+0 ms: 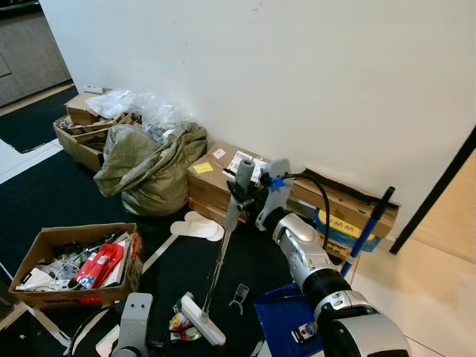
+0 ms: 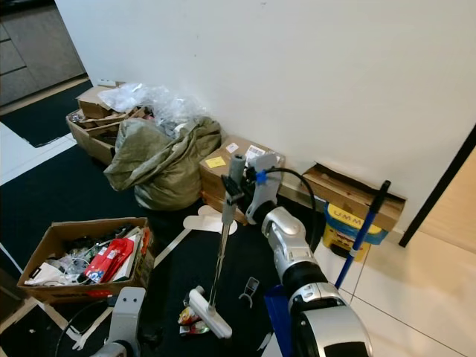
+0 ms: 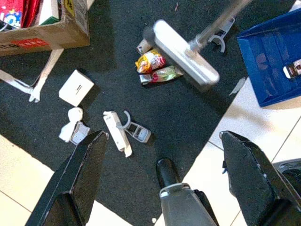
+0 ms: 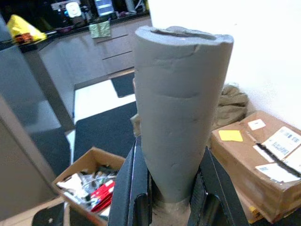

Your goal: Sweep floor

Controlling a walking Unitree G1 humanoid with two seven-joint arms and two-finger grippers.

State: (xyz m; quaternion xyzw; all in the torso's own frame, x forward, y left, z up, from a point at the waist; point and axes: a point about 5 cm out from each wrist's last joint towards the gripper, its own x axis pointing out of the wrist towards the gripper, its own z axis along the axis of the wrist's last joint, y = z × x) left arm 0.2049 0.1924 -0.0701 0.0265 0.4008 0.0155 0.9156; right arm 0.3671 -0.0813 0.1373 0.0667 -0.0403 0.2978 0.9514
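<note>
A broom stands tilted on the black rug, its grey foam grip (image 4: pixel 181 117) at the top and its white head (image 1: pixel 202 320) on the floor. My right gripper (image 1: pixel 240 195) is shut on the foam grip, one black finger (image 4: pixel 134 188) on each side. Colourful snack wrappers (image 3: pixel 155 67) lie against the broom head (image 3: pixel 186 54). A blue dustpan (image 1: pixel 286 314) rests on the floor beside my right arm. My left gripper (image 3: pixel 163 136) hangs open low over the rug's edge, holding nothing. Beneath it lie a white box (image 3: pixel 76 87) and small plastic bits (image 3: pixel 123 132).
An open cardboard box (image 1: pixel 44 245) of clutter sits on the left. A green sack (image 1: pixel 152 167) and cardboard boxes (image 1: pixel 212 178) line the white wall. A blue-handled tool (image 1: pixel 368 223) leans at the right. White tile (image 3: pixel 244 117) borders the rug.
</note>
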